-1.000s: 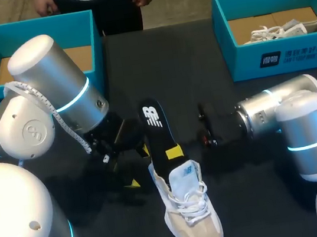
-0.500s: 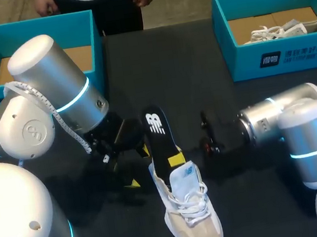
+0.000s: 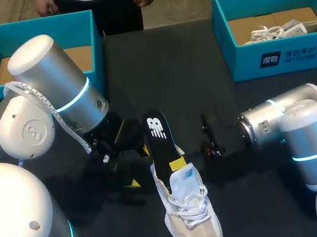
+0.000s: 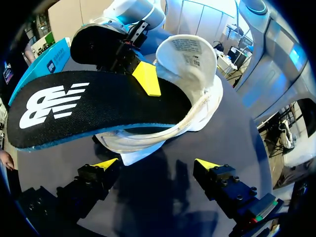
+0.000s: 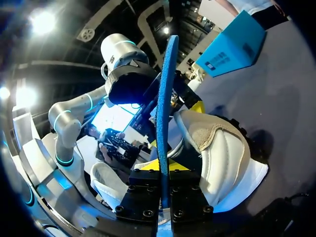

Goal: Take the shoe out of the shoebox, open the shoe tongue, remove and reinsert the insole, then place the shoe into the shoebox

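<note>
One insole (image 3: 160, 139), black, sits half in the shoe (image 3: 192, 221): front end down inside the collar, heel end sticking up past the shoe's heel. The shoe lies on the bench (image 3: 157, 71), out of its box. Jaws of the right gripper (image 5: 164, 170) are clenched on the insole's edge, just above the shoe's collar. Over the last second the insole slid deeper into the shoe, so reinsertion looks underway, not seated yet. Jaws of the left gripper (image 4: 157, 165) are released, holding nothing, just beside the shoe's heel. The shoebox (image 3: 37, 28) is well apart from the shoe; boxing still to do.

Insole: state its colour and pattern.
The insole is black with a white logo and a blue edge; the left wrist view shows it best.
</note>
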`<act>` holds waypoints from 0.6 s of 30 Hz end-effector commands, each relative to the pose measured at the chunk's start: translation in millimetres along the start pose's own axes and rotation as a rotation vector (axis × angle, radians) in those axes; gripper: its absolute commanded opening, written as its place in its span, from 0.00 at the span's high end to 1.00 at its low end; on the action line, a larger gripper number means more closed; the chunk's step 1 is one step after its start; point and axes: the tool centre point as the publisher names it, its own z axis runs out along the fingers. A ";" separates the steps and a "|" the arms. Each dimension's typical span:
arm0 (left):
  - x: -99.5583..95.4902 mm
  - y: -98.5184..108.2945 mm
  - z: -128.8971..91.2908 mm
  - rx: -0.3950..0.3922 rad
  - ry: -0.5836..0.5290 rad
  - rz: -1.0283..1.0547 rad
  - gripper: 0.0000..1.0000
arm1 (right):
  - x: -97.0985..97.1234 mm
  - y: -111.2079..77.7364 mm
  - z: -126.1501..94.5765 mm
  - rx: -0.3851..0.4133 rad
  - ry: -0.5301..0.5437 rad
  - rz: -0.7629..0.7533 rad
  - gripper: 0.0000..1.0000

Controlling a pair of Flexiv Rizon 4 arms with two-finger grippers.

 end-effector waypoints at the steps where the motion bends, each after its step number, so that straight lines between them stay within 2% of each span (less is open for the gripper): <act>1: 1.1 -0.8 0.2 -0.004 -0.003 -0.001 0.00 | 1.7 -2.3 2.9 -0.004 0.000 -0.010 0.94; 3: 1.1 -0.8 0.2 -0.004 -0.003 -0.001 0.00 | 2.1 -0.2 3.5 -0.002 0.001 -0.016 0.83; 6: 1.1 -0.8 0.2 -0.004 -0.003 -0.001 0.00 | 2.2 2.6 3.8 -0.003 0.002 -0.023 0.79; 9: 1.1 -0.8 0.2 -0.004 -0.003 -0.001 0.00 | 3.1 5.6 3.9 -0.005 0.001 -0.032 0.69; 18: 1.1 -0.8 0.2 -0.004 -0.003 -0.001 0.00 | 7.8 13.8 5.3 0.003 0.004 -0.063 0.71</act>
